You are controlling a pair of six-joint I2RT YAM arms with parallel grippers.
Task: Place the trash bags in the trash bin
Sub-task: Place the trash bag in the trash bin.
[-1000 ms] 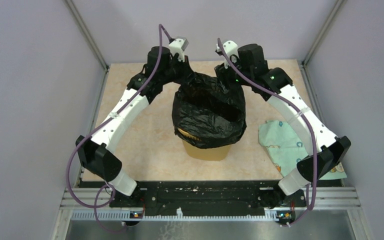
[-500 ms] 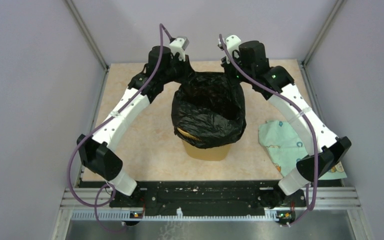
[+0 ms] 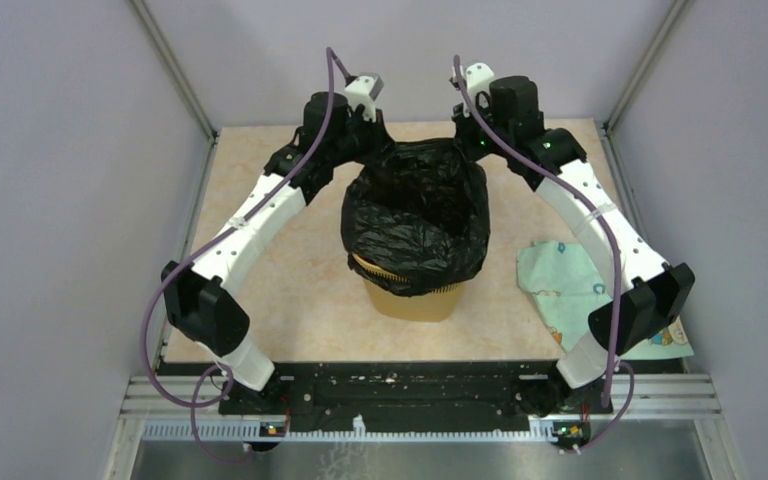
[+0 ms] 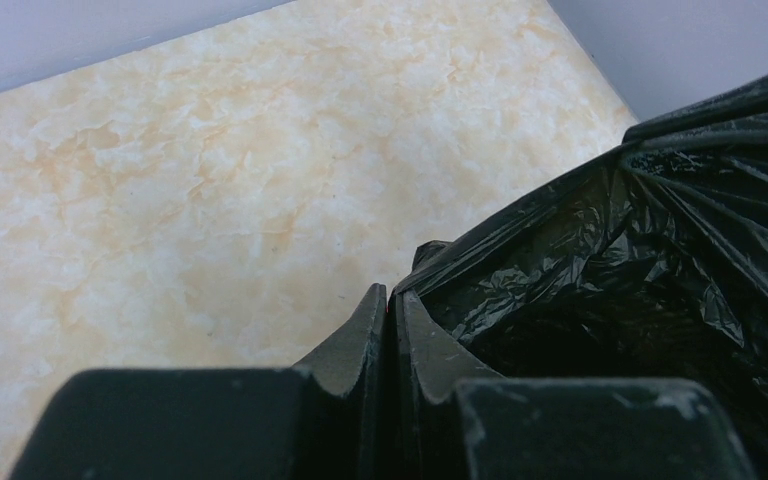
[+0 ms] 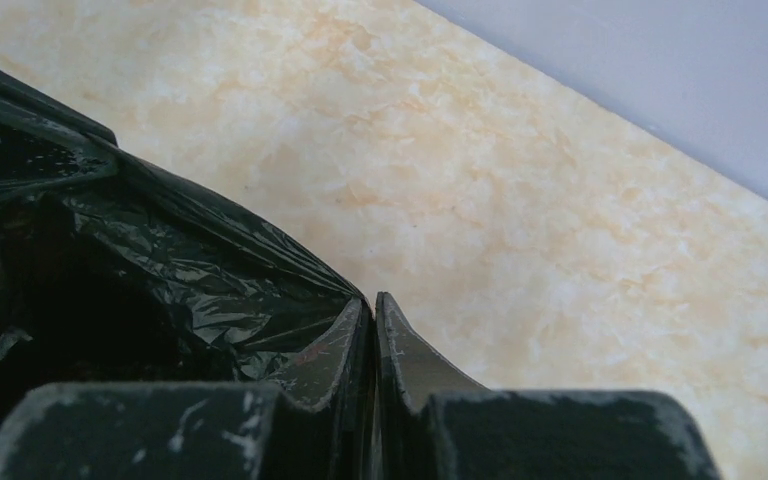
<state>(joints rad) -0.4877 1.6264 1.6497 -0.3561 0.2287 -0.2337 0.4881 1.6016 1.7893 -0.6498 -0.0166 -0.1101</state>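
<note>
The right gripper has drawn back toward the far wall over the past second, and has snapped closed. The bag's mouth, slumped before, now gapes wide. The left gripper (image 4: 388, 300) pinches the far-left rim of the black trash bag (image 4: 610, 250), its jaws all but meeting on the film. The right gripper (image 5: 372, 305) is clamped the same way on the far-right rim. Between them the glossy plastic is pulled taut in pleats. Seen from above, the bag hangs over the yellow trash bin (image 3: 410, 298), hiding its upper part except for a strip of slotted band at the near edge. The bin stands mid-table (image 3: 290, 280). A pale green patterned cloth (image 3: 560, 285) lies flat to the bin's right, apart from it, partly under the right arm.
</note>
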